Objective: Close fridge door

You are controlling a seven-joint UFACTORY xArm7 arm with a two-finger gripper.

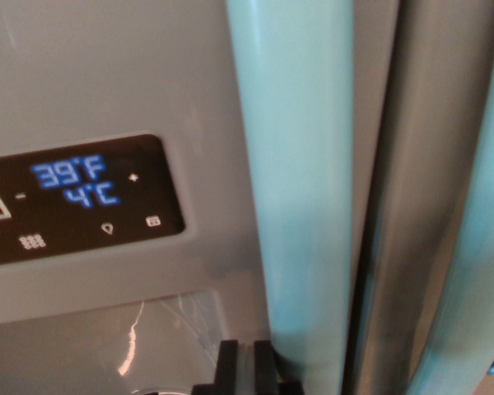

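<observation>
Fridge door fills nearly all of what I see through the wrist camera, a flat grey panel very close to the lens.

Nearest to me, at the bottom edge just left of centre, the black tips of my gripper poke up into view. The two fingers stand side by side with only a thin pale slit between them, so they look nearly together, with nothing clamped between them. They sit right at the foot of a handle, a thick pale tube running from top to bottom just right of centre; whether they touch it I cannot tell.

Left of the gripper, low down, a glossy recessed area shows a bright streak of reflected light.

Above that, on the wrist view's left, a black display is set into the door. It reads 39°F and 4°C in blue, with small white icons around the numbers.

On the wrist view's right, past a dark vertical seam, a second door stands alongside, with a second handle slanting down the right edge. The picture is slightly blurred.
</observation>
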